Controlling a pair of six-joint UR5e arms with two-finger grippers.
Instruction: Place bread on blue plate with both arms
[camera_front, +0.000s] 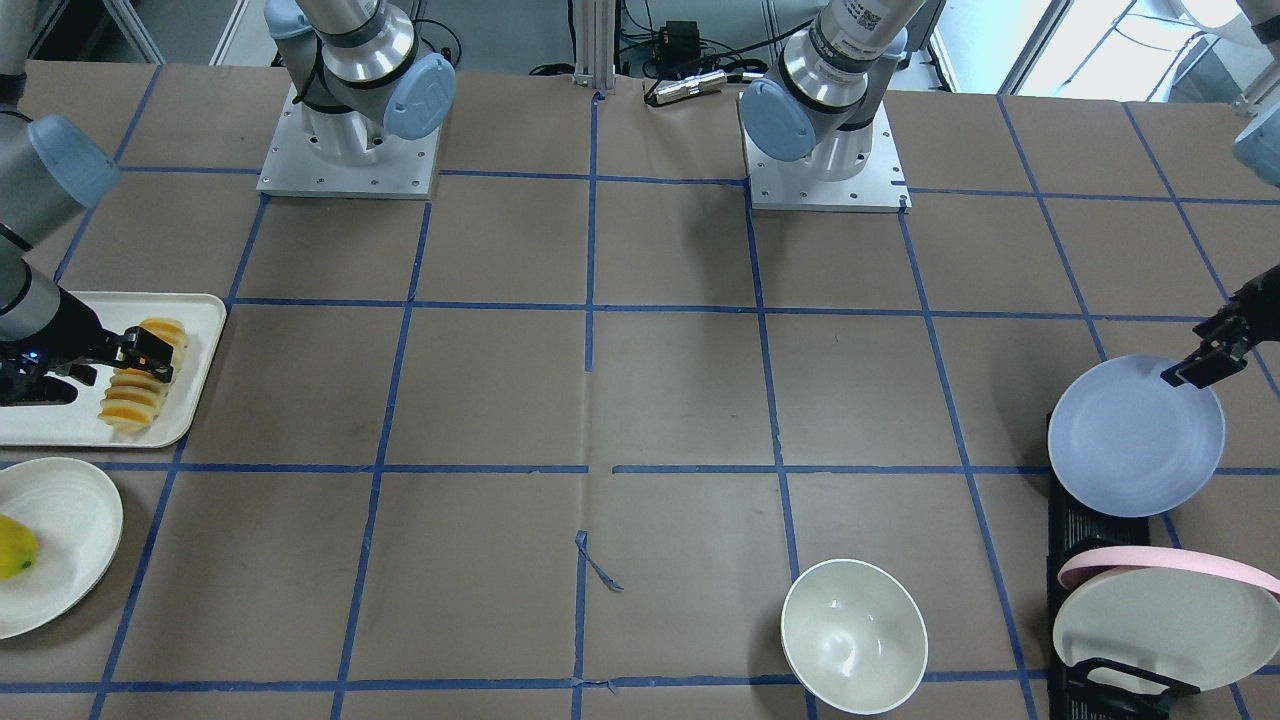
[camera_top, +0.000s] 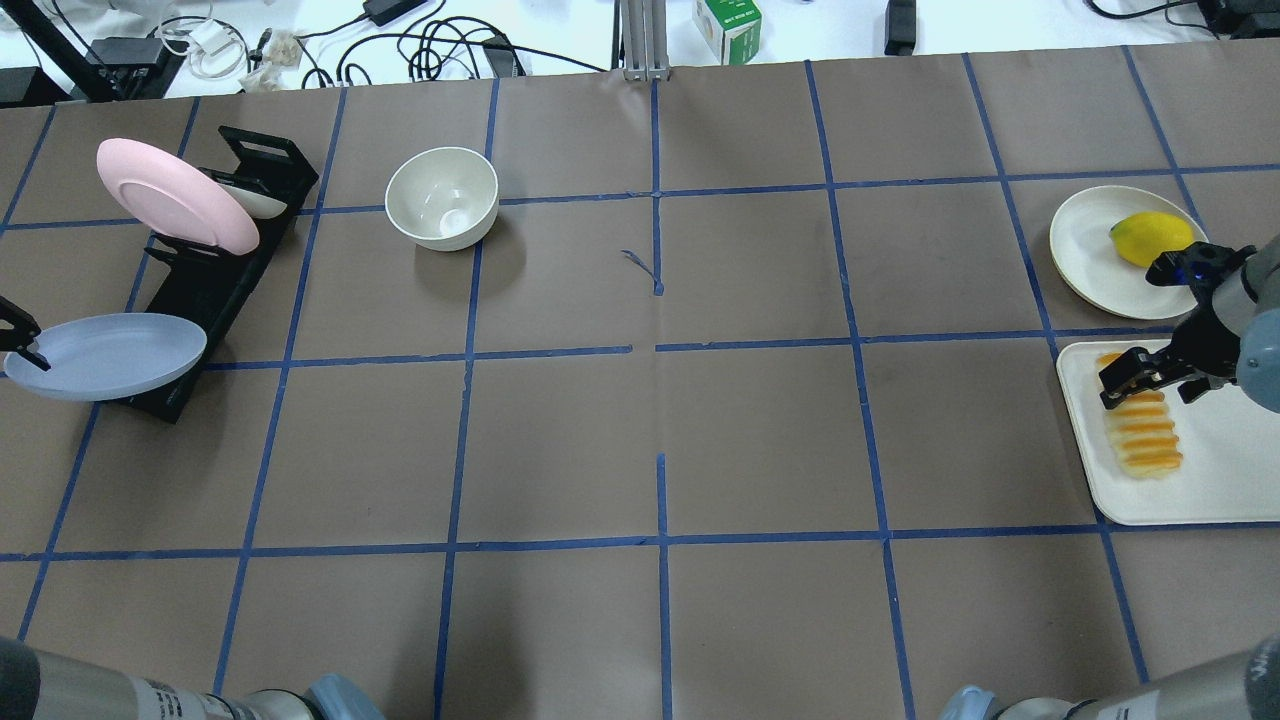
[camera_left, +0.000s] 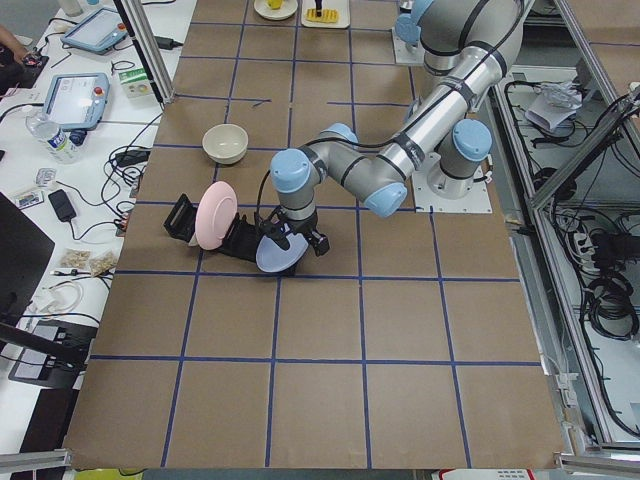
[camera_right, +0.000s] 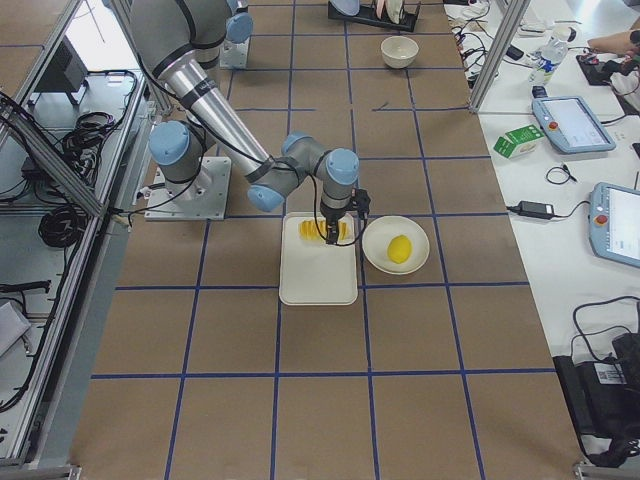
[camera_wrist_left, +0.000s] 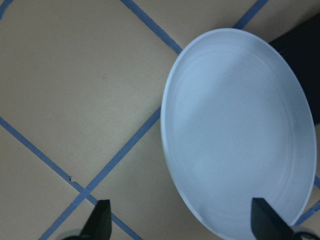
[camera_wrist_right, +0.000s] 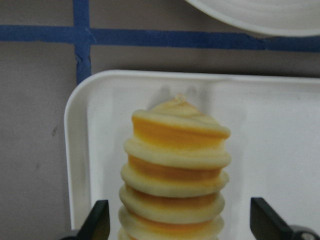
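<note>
The bread (camera_front: 135, 400) lies crosswise on a white tray (camera_front: 200, 330), orange tops up. My right gripper (camera_front: 100, 365) is open, low over the loaf's far end, with a finger on each side of it. The right wrist view shows the bread (camera_wrist_right: 175, 170) between the two fingertips. The blue plate (camera_front: 1130, 440) rests on the end of a black rack, tilted. My left gripper (camera_front: 1205, 360) is open at the plate's rim. In the left wrist view the blue plate (camera_wrist_left: 240, 140) lies ahead of the wide-apart fingers.
A white plate (camera_top: 1085, 240) with a yellow-green fruit (camera_top: 1150, 238) sits just beyond the tray (camera_top: 1220, 470). The black rack (camera_top: 215, 280) also holds a pink plate (camera_top: 175, 195). A cream bowl (camera_top: 441, 197) stands to the rack's right.
</note>
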